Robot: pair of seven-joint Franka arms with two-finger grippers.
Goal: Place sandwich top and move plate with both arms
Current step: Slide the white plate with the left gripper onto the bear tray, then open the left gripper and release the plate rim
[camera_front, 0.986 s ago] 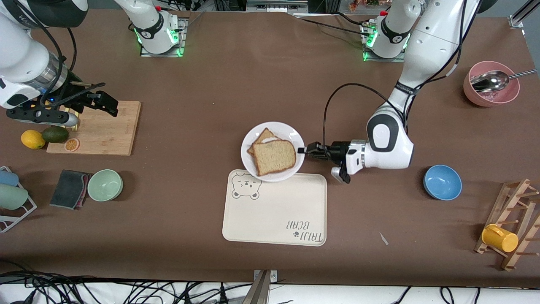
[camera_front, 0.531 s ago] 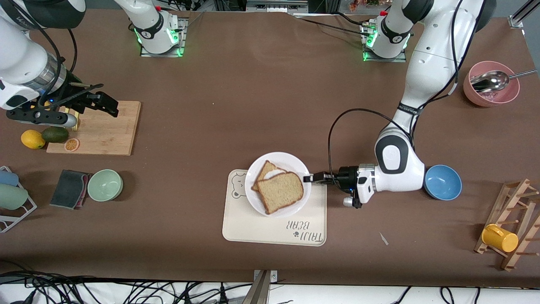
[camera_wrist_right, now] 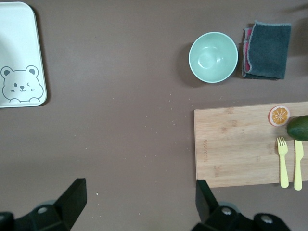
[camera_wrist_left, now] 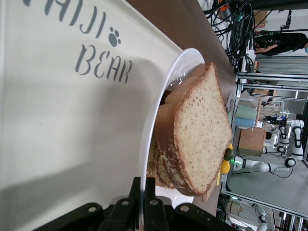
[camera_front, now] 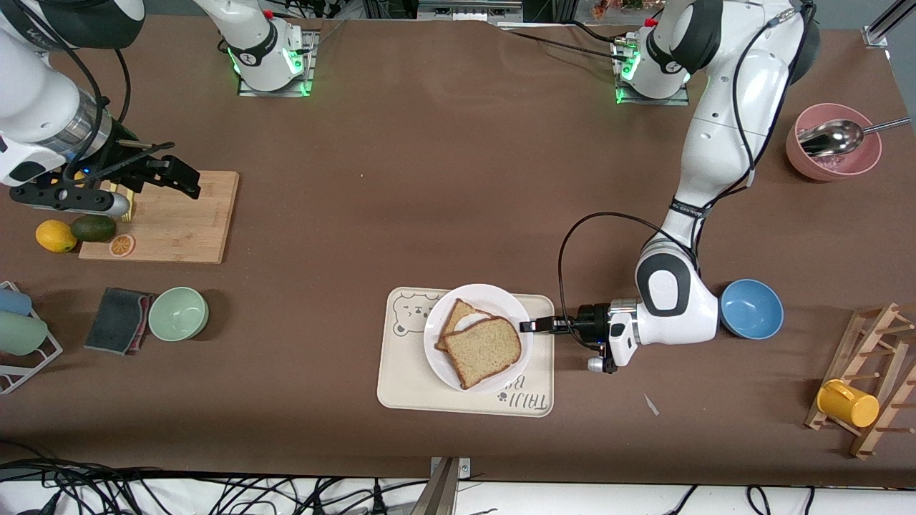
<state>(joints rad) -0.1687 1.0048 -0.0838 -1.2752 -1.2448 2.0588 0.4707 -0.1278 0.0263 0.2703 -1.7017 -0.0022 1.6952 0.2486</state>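
Note:
The white plate is over the beige bear-print tray; I cannot tell whether it rests on it. On the plate lies the sandwich top, a brown bread slice, over another slice that peeks out from under it. My left gripper is shut on the plate's rim at the edge toward the left arm's end. In the left wrist view its gripper pinches the rim, with the sandwich top just past it. My right gripper waits open over the cutting board, with nothing in it.
A blue bowl sits close beside the left arm's wrist. A pink bowl with a spoon and a wooden rack with a yellow mug stand toward that end. A green bowl, a dark cloth, a lemon and an avocado lie near the board.
My left gripper has carried the plate with the sandwich toward the front camera, from bare table to over the tray. The right arm has not moved.

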